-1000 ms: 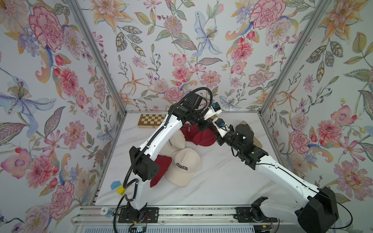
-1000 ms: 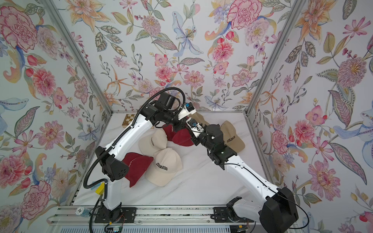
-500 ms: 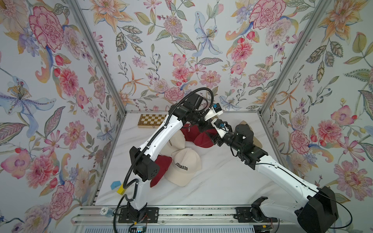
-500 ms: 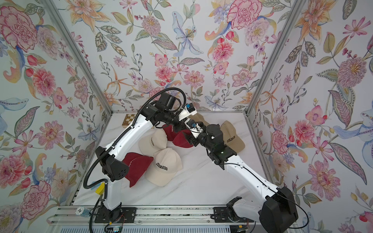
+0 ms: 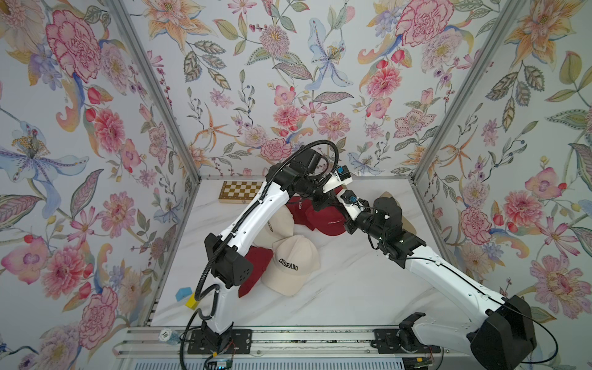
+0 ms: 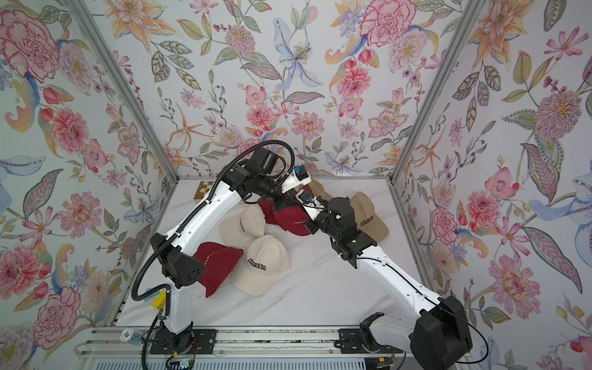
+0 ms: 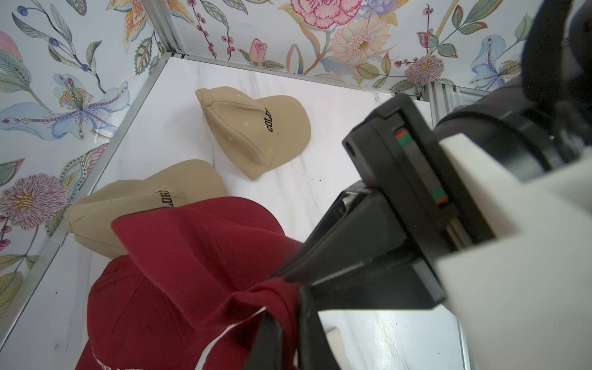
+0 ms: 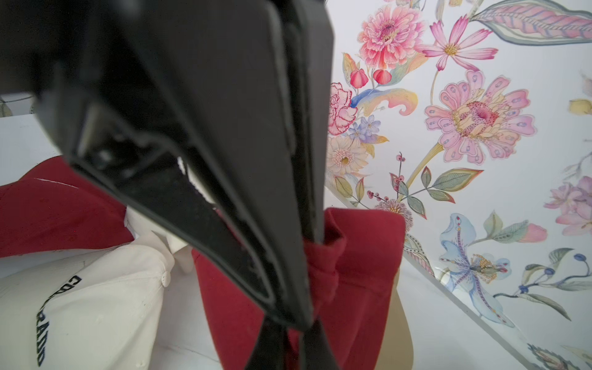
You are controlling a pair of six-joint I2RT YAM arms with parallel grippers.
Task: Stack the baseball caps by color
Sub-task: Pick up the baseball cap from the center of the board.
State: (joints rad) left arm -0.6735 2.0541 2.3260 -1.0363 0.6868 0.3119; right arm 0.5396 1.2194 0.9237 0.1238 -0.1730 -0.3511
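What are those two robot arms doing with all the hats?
They're sorting caps by color. The left pincer and the right pincer are both pinched shut on one dark red cap, holding it over a second dark red cap. The cream caps and tan caps lie on the table, not neatly stacked yet.

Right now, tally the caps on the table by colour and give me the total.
Dark red caps: 3
Cream caps: 2
Tan caps: 2
Total: 7
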